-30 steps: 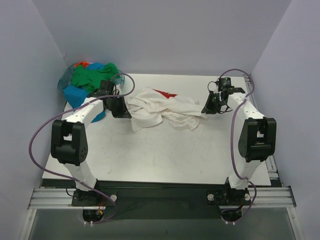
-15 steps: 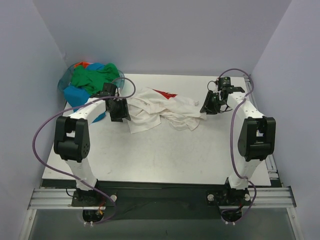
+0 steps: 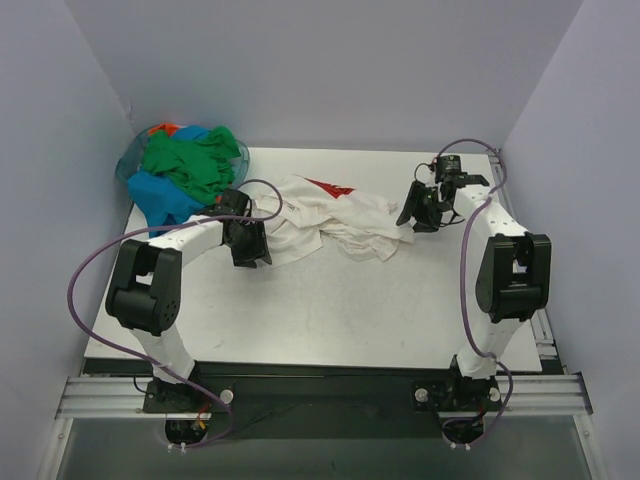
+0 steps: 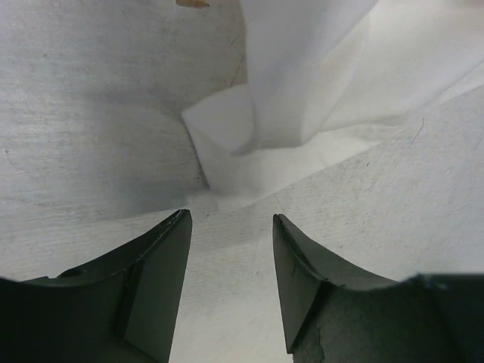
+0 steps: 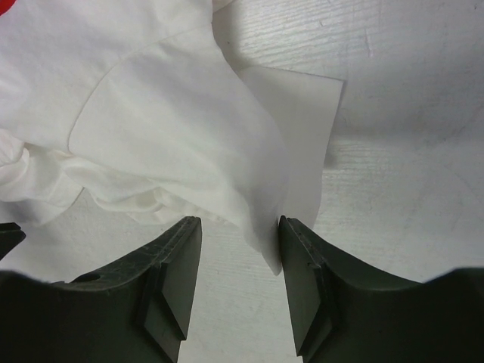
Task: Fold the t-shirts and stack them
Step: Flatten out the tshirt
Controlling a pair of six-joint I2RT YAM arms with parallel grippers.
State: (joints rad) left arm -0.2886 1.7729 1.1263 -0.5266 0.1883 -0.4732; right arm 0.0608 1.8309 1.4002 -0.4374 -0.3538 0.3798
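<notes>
A white t-shirt [image 3: 325, 218] with a red print [image 3: 330, 187] lies crumpled on the table's far middle. My left gripper [image 3: 250, 250] is at its left edge, open; in the left wrist view a folded cloth corner [image 4: 227, 162] lies on the table just beyond the gripper [image 4: 231, 215], with bare table between the jaws. My right gripper [image 3: 412, 216] is at the shirt's right edge, open. In the right wrist view a loose flap of the shirt [image 5: 265, 227] hangs between the parted jaws of the gripper [image 5: 240, 221], against the right finger [image 5: 302, 272].
Green [image 3: 190, 160], blue [image 3: 158, 192] and orange [image 3: 165, 128] t-shirts are heaped at the back left corner, partly off the table [image 3: 330, 310]. Grey walls close in the back and both sides. Purple cables loop from both arms.
Both grippers have opened and let go of the white shirt. The left gripper has moved lower and nearer along the shirt's left edge. The right arm has barely moved.
</notes>
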